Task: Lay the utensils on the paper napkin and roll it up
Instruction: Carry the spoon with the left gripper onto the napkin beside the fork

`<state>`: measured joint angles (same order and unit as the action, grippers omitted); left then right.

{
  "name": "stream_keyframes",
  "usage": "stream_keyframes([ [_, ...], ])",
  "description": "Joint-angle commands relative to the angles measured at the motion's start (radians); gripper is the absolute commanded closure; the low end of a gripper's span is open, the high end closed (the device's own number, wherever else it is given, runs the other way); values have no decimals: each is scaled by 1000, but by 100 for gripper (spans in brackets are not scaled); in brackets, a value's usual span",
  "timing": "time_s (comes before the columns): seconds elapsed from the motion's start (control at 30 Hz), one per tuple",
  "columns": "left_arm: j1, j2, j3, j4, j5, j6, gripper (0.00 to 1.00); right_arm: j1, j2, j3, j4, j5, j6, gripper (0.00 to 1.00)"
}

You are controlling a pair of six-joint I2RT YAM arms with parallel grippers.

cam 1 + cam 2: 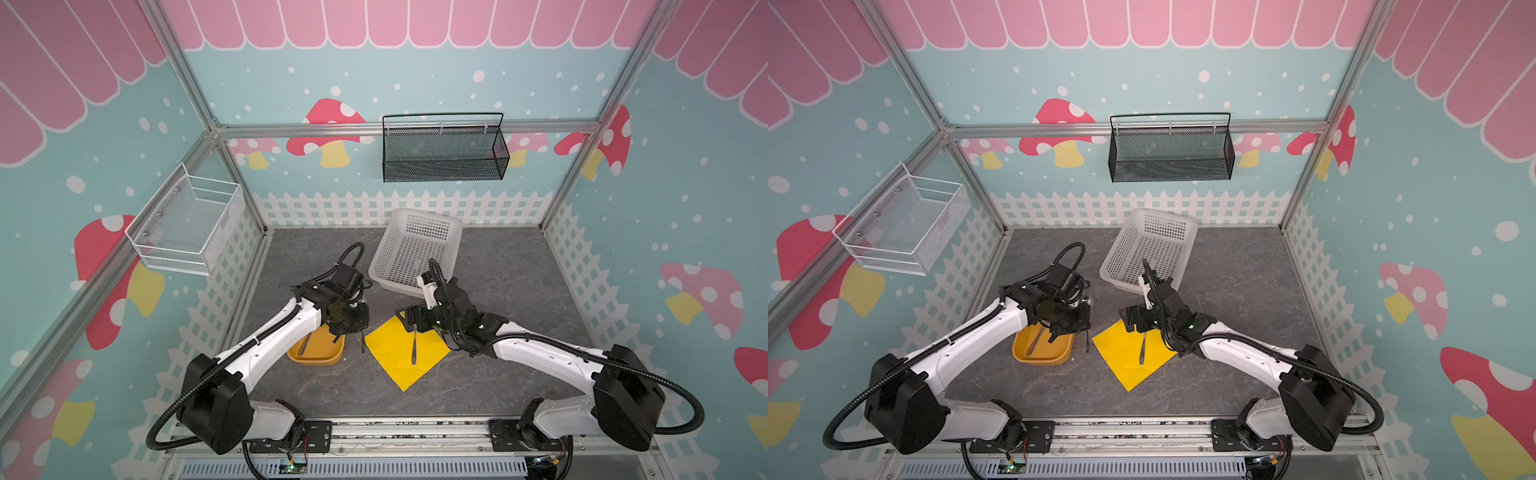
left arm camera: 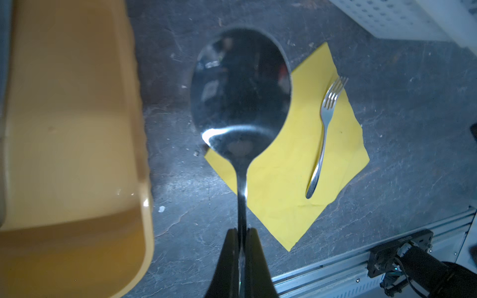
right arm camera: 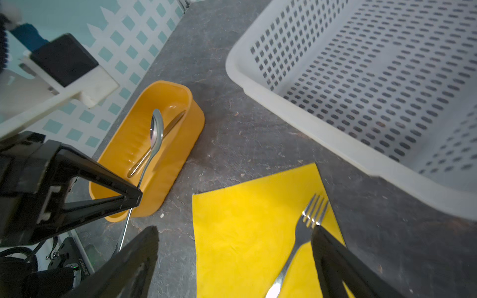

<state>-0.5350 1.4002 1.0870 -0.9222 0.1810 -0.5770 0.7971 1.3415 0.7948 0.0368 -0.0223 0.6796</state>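
Nearest my side, the thin lemon-yellow paper napkin [image 1: 390,357] lies flat on the dark grey stone-look table [image 1: 498,386], turned like a diamond. The shiny silver metal fork [image 1: 414,347] rests on its right half. Its long axis runs near to far, with the tines at the far end.

At the napkin's left corner, between it and the tray, hangs the shiny silver metal spoon [image 2: 240,90]. The left gripper [image 2: 242,232] is clamped tight on its handle, and the bowl points away from the gripper. So the bare yellow paper lies just to the right of the spoon, and the left arm is the nearer one. I judge the coming move to be a short carry rightward, bringing the spoon's long axis in line with the fork and laying it beside the fork on its left.

Left of the spoon sits the rigid orange-yellow plastic tray [image 1: 316,359], with the silver metal knife [image 3: 175,121] lying in it, not yet placed.

The right gripper [image 3: 233,229] could crowd me. Its jaws are wide apart, holding nothing, and it hovers over the napkin's far corner above the fork's tines.

Farthest back, the white perforated plastic basket [image 1: 415,249] stands just beyond the napkin, out of the spoon's path as I read it.
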Motion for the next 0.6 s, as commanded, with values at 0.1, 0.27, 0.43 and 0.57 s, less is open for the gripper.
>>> stream_keyframes([
  [0.1, -145, 178, 72, 102, 35, -81, 97, -94, -85, -160, 69, -41, 175, 6],
  [0.27, -218, 325, 135, 151, 64, -94, 97, -134, -138, -239, 112, -78, 207, 6],
  [0.43, -244, 412, 157, 182, 71, -91, 96, -137, -175, -264, 116, -76, 207, 6],
  [0.57, -244, 457, 166, 197, 63, -92, 96, -136, -186, -277, 117, -70, 202, 7],
])
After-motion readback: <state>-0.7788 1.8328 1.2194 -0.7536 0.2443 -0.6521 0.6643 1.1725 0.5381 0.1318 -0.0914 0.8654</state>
